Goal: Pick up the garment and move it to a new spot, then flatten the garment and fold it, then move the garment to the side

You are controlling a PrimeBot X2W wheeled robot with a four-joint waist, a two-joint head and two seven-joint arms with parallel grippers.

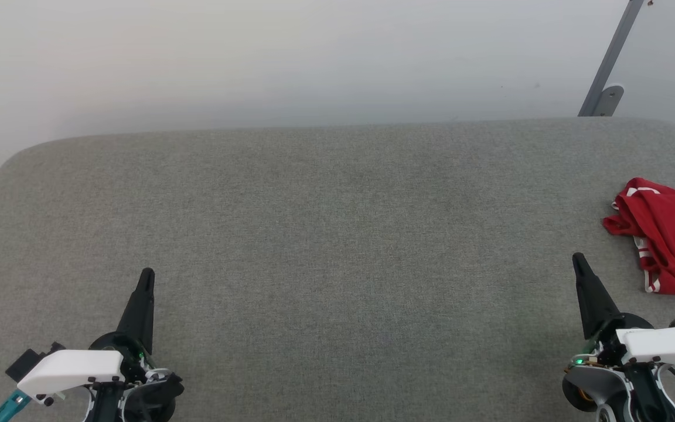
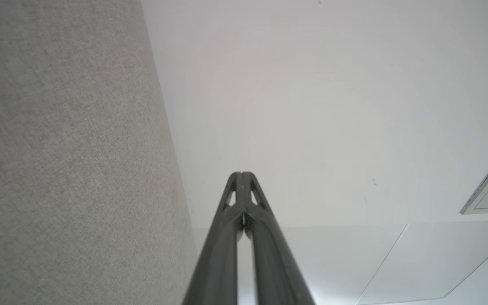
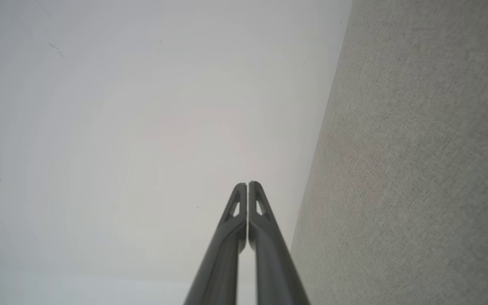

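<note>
The garment (image 1: 674,234) is a red bundle with white striped trim, loosely folded at the far right of the grey fabric surface (image 1: 337,234) and cut off by the head view's right edge. My right gripper (image 1: 579,261) hovers at the lower right, shut and empty, its tip a short way left of and below the garment, not touching it. At the lower left my left gripper (image 1: 147,275) is shut too, with nothing in it. In each wrist view the gripper's fingers are pressed together, left gripper (image 2: 241,174) and right gripper (image 3: 247,184), pointing past the surface toward a white wall.
The grey surface has rounded far corners and ends at a white wall (image 1: 314,58). A grey metal bracket (image 1: 610,76) leans against the wall at the back right. A wide stretch of bare fabric lies between the two grippers.
</note>
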